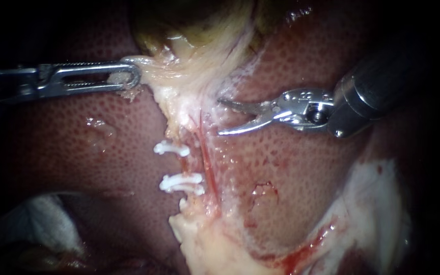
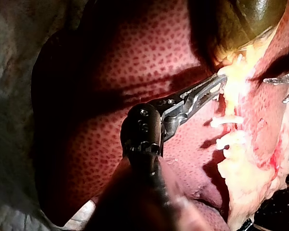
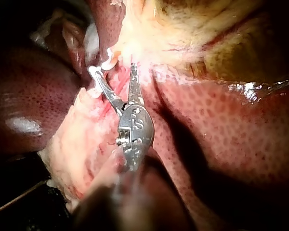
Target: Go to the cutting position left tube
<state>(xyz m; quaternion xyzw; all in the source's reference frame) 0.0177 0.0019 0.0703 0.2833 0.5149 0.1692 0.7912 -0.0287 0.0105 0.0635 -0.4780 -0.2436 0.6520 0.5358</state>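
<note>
My left instrument (image 1: 132, 77) comes in from the left, its slotted jaws shut on the pale tissue under the gallbladder (image 1: 194, 23), holding it taut. From there a pale tube (image 1: 180, 164) runs down over the liver (image 1: 92, 147) with three white clips (image 1: 171, 148) (image 1: 182, 183) across it. A thin red tube (image 1: 209, 165) lies just to its right. My right instrument (image 1: 220, 117) enters from the right with curved blades open, tips against pale tissue above and right of the upper clip. In the right wrist view the open blades (image 3: 114, 72) point at a clip (image 3: 105, 63).
White gauze (image 1: 42, 219) lies at the lower left. Pale, bloodstained tissue (image 1: 373, 203) spreads at the lower right. The left wrist view shows my left instrument's jaws (image 2: 213, 86) on the pale tissue, the clips (image 2: 227, 121) beside them, and the right instrument's tips (image 2: 285, 86) beyond.
</note>
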